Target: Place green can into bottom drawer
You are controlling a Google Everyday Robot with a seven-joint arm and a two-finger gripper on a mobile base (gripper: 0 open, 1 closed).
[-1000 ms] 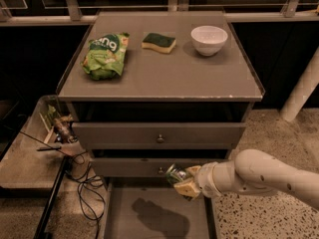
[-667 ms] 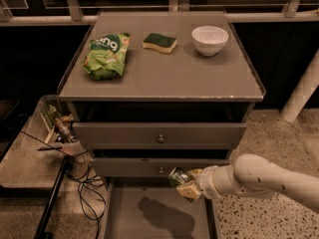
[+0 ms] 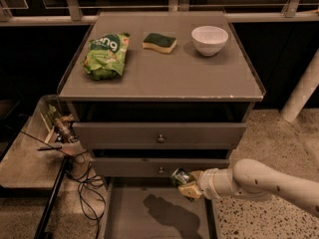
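The green can (image 3: 180, 176) is a small shiny can held at the tip of my gripper (image 3: 185, 182), which reaches in from the right on a white arm. The gripper is shut on the can and holds it just above the right part of the open bottom drawer (image 3: 129, 213), in front of the middle drawer's face. The bottom drawer is pulled out at the frame's lower edge, its flat grey floor bare apart from the arm's shadow.
On the cabinet top lie a crinkled green snack bag (image 3: 105, 55), a green-topped yellow sponge (image 3: 159, 42) and a white bowl (image 3: 210, 39). Two upper drawers with round knobs (image 3: 160, 139) are shut. A low side tray with clutter and cables (image 3: 60, 133) stands at left.
The gripper with the can has moved lower, staying over the drawer's right side; nothing else has moved.
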